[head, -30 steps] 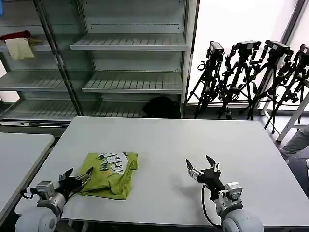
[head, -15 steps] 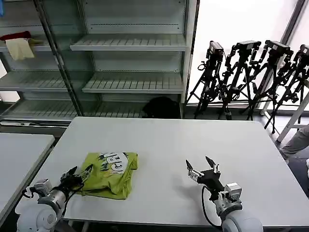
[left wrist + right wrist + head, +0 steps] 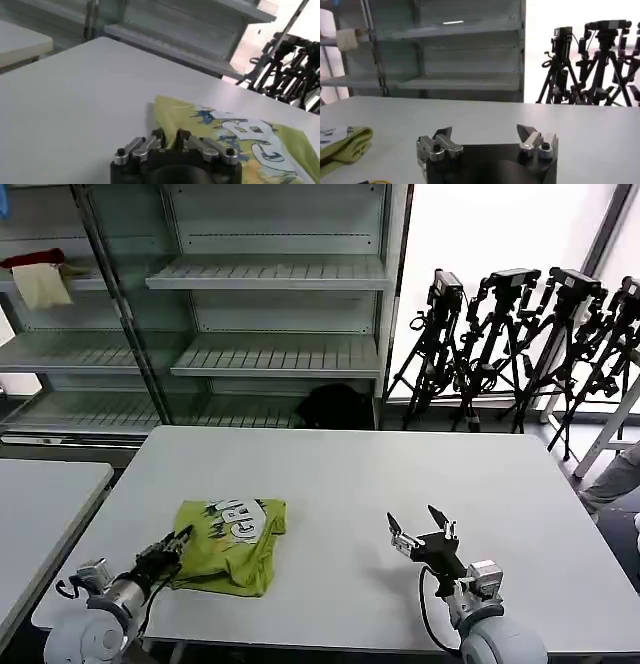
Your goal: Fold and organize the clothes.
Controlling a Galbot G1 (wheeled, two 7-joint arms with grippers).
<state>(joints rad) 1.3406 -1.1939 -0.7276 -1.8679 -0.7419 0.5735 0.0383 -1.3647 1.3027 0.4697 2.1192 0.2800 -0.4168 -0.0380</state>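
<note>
The lime-green T-shirt [image 3: 230, 544] lies folded into a compact square near the front left of the white table [image 3: 380, 474], white lettered print facing up. My left gripper [image 3: 178, 540] sits low at its left edge, fingers drawn close together on the cloth's edge. From the left wrist, the fingertips [image 3: 159, 135] pinch the near hem of the T-shirt [image 3: 240, 135], with my left gripper [image 3: 170, 134] low on the table. My right gripper [image 3: 412, 516] hovers open over bare table to the right. In the right wrist view my right gripper [image 3: 484, 130] holds nothing, and the T-shirt [image 3: 345, 142] lies far off to the side.
A second table [image 3: 40, 494] stands to the left. Metal shelves [image 3: 270, 274] rise behind, with red and cream cloths [image 3: 40, 274] on one. Camera tripods [image 3: 520, 344] cluster at the back right, and a black bag [image 3: 335, 406] lies on the floor.
My left gripper's fingers have closed from wide open to nearly together at the T-shirt's left edge, and the arm sank slightly. The right arm and the T-shirt stayed put.
</note>
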